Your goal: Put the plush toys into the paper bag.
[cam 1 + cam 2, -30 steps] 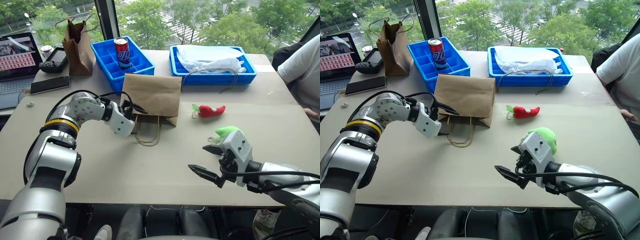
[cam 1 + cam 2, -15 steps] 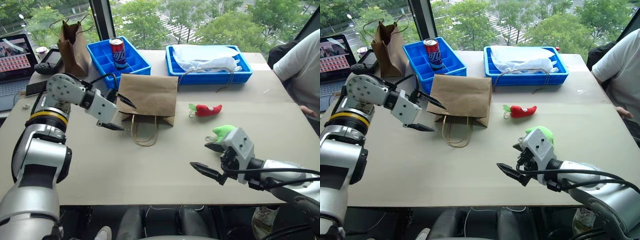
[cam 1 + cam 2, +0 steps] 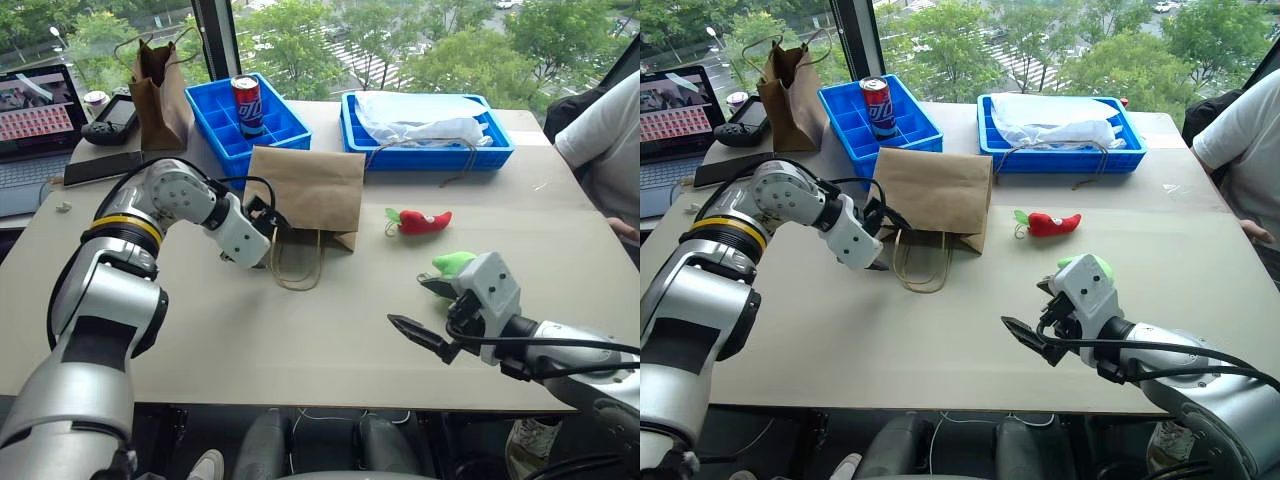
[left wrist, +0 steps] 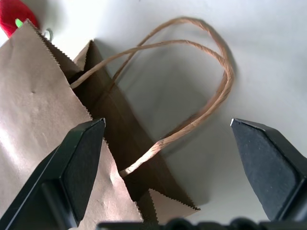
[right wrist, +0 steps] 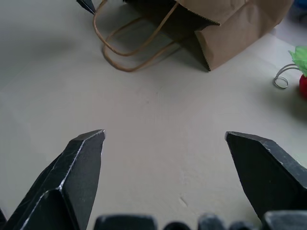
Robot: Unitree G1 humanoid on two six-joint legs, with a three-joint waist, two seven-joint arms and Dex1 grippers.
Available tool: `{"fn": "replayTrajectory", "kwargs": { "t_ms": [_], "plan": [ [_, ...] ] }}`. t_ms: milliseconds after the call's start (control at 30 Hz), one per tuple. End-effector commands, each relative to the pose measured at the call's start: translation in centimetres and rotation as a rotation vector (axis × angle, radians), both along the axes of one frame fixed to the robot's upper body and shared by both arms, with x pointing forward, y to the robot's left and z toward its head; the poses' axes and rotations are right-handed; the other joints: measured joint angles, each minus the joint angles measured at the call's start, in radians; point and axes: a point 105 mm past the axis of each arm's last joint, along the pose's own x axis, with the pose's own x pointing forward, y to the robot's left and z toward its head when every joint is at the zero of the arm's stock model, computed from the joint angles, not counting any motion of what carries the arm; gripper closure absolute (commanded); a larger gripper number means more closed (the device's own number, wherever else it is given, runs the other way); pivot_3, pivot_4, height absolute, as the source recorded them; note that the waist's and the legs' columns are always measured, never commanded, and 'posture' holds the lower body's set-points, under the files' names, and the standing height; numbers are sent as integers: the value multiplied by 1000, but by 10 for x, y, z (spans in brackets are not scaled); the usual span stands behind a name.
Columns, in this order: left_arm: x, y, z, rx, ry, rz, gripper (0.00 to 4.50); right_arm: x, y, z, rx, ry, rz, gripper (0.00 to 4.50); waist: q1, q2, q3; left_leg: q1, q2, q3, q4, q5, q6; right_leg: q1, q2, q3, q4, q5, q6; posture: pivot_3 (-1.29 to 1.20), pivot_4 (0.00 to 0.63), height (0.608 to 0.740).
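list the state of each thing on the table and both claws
paper bag: lying flat, mouth and twine handles toward the robot
chili toy: on the table, outside the bag
green toy: on the table, partly hidden behind the right claw
left claw: open, at the bag's mouth, holding nothing
right claw: open, over bare table, holding nothing
can: upright in the blue tray
dark bag: standing, open
laptop: screen on

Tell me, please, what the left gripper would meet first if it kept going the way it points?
Most likely the paper bag's open mouth and its twine handles, which lie between the open left gripper's fingers; depth is uncertain.
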Motion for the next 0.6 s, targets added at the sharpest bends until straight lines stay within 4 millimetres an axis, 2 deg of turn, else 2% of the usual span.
{"fn": "replayTrajectory", "kwargs": {
  "t_ms": [33,100,133,167,300,367,400,533,600],
  "plan": [
    [10,-7,12,24,-132,-25,0,-3,0,8,-4,-37,-6,37,0,0,0,0,0,0,0,0,0,0,0,0,0,0,0,0,150,740],
    [17,-13,14,25,-195,-31,0,-3,1,9,-1,-38,-9,37,0,0,0,0,0,0,0,0,0,0,0,0,0,0,0,0,150,740],
    [20,-12,12,51,-218,-28,519,-3,1,9,0,-38,-10,0,0,0,0,0,0,0,0,0,0,0,0,0,0,0,0,0,150,740],
    [22,-11,11,73,-237,-28,688,-3,1,9,1,-38,-11,0,0,0,0,0,0,0,0,0,0,0,0,0,0,0,0,0,150,740],
    [29,-19,17,28,-294,-21,2164,-4,1,5,-16,-28,-9,0,0,0,0,0,-1,0,0,0,0,-1,0,0,0,0,0,0,150,740],
    [26,-26,24,-38,-264,-18,2837,-3,-1,-1,-47,-15,-19,0,0,0,0,0,-1,0,0,0,0,-1,0,0,0,0,0,0,150,740],
    [25,-28,27,-70,-237,-9,3355,-3,-2,-3,-53,-10,-21,0,0,0,0,0,-1,0,0,0,0,-1,0,0,0,0,0,0,150,740],
    [14,-28,27,-112,-110,-5,4473,-5,1,-13,-70,16,-10,0,-1,0,0,0,-1,1,0,0,0,-2,-1,0,0,0,0,0,150,740],
    [9,-30,29,-148,-23,-1,4473,-8,2,-21,-82,43,-1,0,-2,0,0,0,-1,1,0,0,0,-2,0,0,0,0,0,0,150,740]
  ]
}}
